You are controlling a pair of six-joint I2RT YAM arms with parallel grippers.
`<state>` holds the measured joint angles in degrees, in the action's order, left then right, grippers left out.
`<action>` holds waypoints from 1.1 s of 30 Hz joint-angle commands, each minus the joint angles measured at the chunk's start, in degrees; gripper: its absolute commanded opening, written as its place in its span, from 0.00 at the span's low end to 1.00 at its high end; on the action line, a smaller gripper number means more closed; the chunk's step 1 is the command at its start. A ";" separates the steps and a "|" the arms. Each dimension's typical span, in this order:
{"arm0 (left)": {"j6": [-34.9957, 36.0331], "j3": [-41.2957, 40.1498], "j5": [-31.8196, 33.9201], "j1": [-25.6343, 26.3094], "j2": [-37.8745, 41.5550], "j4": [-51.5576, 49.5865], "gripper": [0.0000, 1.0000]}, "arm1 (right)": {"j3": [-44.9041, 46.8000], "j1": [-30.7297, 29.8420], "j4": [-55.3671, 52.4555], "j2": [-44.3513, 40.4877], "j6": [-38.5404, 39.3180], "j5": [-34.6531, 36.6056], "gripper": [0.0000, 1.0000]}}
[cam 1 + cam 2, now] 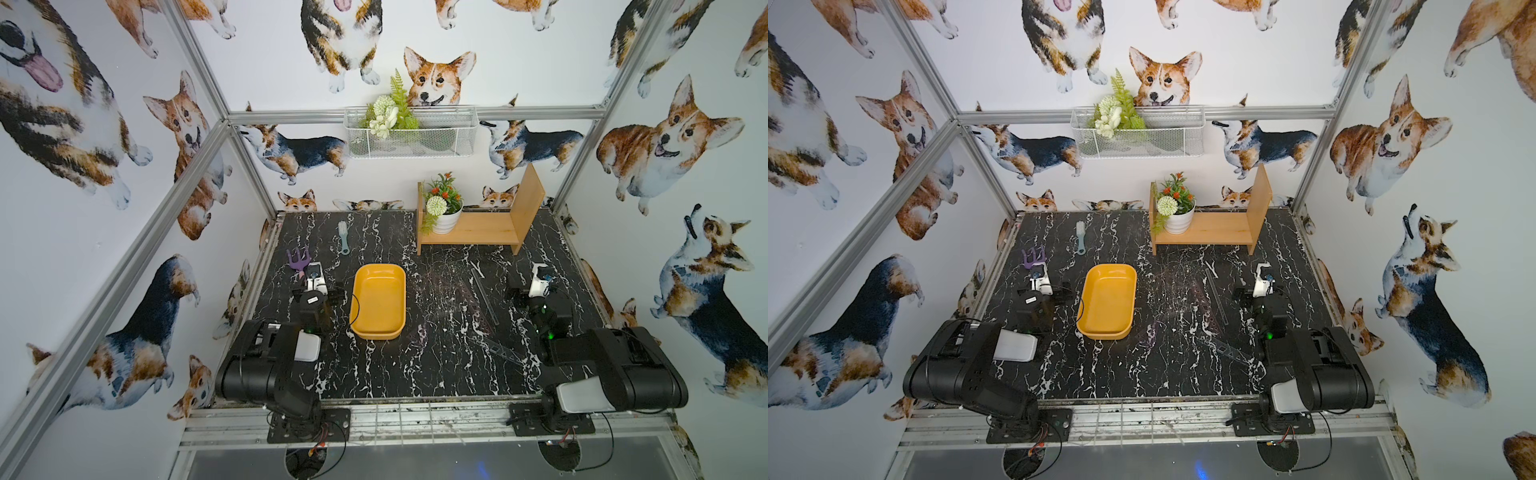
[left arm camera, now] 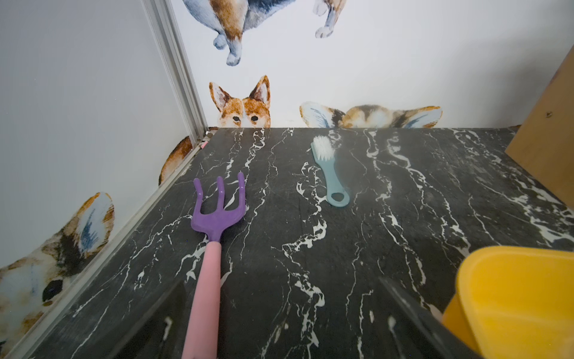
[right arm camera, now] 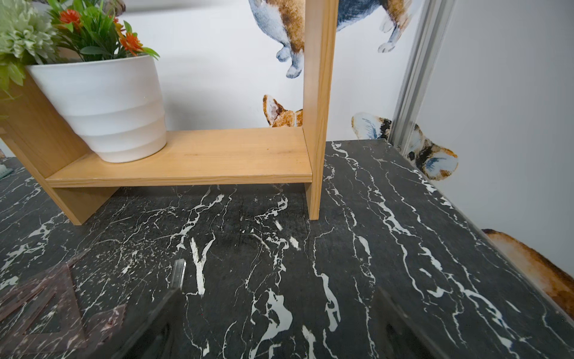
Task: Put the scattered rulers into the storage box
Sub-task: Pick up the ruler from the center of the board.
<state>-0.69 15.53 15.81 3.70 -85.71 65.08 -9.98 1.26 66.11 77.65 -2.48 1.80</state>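
Black marble tabletop (image 1: 395, 374), corgi-print walls (image 1: 62, 257). Left of centre in both top views: left gripper (image 2: 279, 284) low over tabletop, jaws spread wide, fork (image 2: 217, 214) handle lying between them, nothing grasped. Centre: box (image 1: 378, 303). Right of centre: rulers (image 1: 485, 297) flat on tabletop, outside box. Further right: right gripper (image 3: 278, 290) low, jaws spread, grasping nothing. Upper right: shelf (image 1: 478, 232).

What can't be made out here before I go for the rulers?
Rulers, both top views: clear plastic fades into the marble; count unsure.
Set square, right wrist view: cut off by the frame edge.
Straight ruler, right wrist view: only its tip shows; a finger of the right gripper hides the rest.
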 commanded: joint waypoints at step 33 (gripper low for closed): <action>-34.54 37.80 -42.66 1.09 19.16 -83.39 0.79 | -36.72 -6.03 -82.93 -13.95 -21.16 -8.31 0.33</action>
<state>-34.46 52.49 -18.13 4.58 -67.31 -15.88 -45.17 -2.48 -11.11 62.22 -24.62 -5.87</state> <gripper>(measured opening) 0.783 0.333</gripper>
